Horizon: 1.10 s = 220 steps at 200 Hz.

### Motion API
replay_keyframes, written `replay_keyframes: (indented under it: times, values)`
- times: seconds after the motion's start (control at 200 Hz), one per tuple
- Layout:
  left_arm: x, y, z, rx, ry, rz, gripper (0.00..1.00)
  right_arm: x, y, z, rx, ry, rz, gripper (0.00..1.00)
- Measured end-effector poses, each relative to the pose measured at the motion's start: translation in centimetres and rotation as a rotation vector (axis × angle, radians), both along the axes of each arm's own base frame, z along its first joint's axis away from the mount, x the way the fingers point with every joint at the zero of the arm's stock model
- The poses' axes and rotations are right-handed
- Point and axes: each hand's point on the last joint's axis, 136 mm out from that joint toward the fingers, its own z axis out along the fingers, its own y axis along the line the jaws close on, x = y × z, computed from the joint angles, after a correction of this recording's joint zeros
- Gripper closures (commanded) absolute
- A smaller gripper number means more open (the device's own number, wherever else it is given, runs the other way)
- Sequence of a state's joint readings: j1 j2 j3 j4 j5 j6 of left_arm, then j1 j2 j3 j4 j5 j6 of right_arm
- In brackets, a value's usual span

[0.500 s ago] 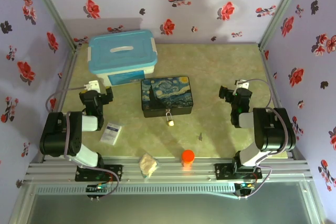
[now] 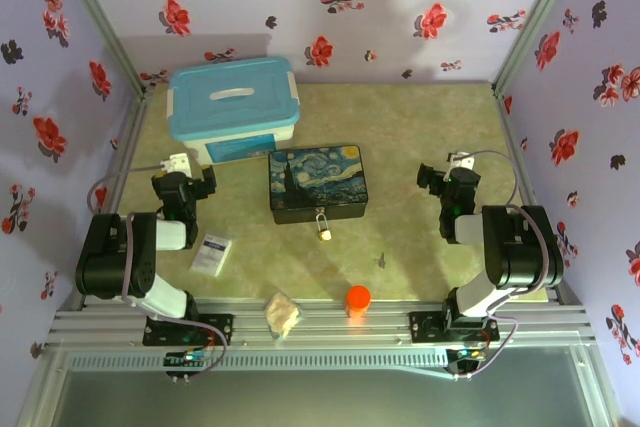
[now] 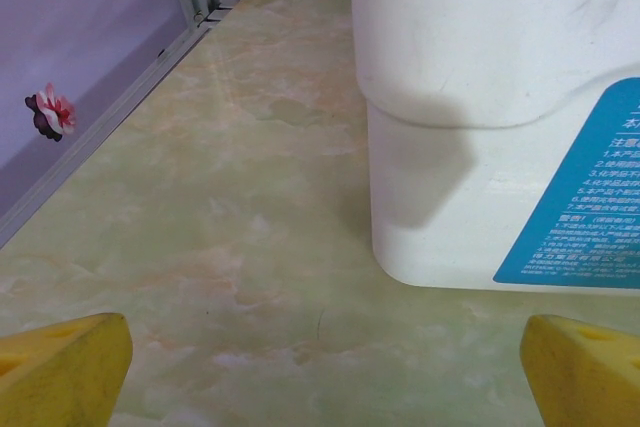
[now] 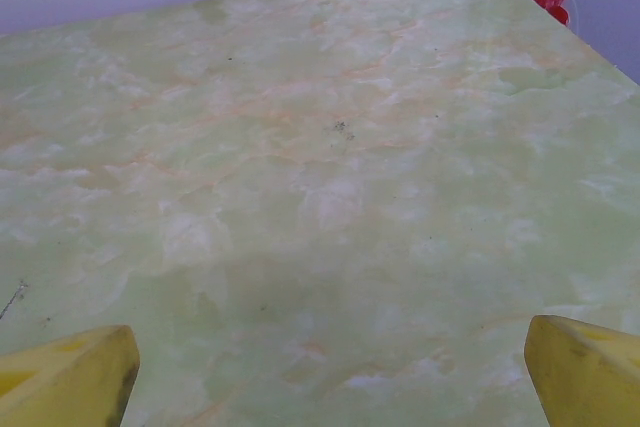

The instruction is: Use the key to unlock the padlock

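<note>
The tiny brass padlock hangs by its silver shackle at the front of the painted tin, mid-table. The small dark key lies on the tabletop to the padlock's right, nearer the front. My left gripper rests at the left, well away from both, open; its yellow fingertips stand wide apart over bare table. My right gripper sits at the right, open too, with yellow fingertips spread and nothing between them.
A white bin with a blue lid stands at the back left, its white wall close ahead of my left gripper. A white card, a crumpled beige lump and an orange cap lie near the front edge.
</note>
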<state>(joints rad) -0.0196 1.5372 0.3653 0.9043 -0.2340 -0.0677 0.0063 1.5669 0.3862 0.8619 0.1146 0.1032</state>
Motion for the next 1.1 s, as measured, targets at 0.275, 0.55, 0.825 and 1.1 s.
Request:
replay_keyframes:
  times: [0.275, 0.55, 0.825, 1.1]
  values:
    - [0.0, -0.01, 0.0, 0.001, 0.0, -0.001, 0.0, 0.01, 0.0, 0.01, 0.0, 0.0, 0.0, 0.01]
    - [-0.05, 0.21, 0.03, 0.004, -0.001, 0.012, 0.0, 0.01, 0.0, 0.01, 0.0, 0.0, 0.0, 0.01]
    - [-0.06, 0.28, 0.04, 0.005, -0.001, 0.016, 0.0, 0.0, 0.0, 0.0, 0.0, 0.0, 0.0, 0.01]
    - [-0.06, 0.46, 0.07, 0.004, -0.003, 0.021, 0.0, 0.01, -0.03, 0.06, 0.0, -0.002, -0.002, 0.01]
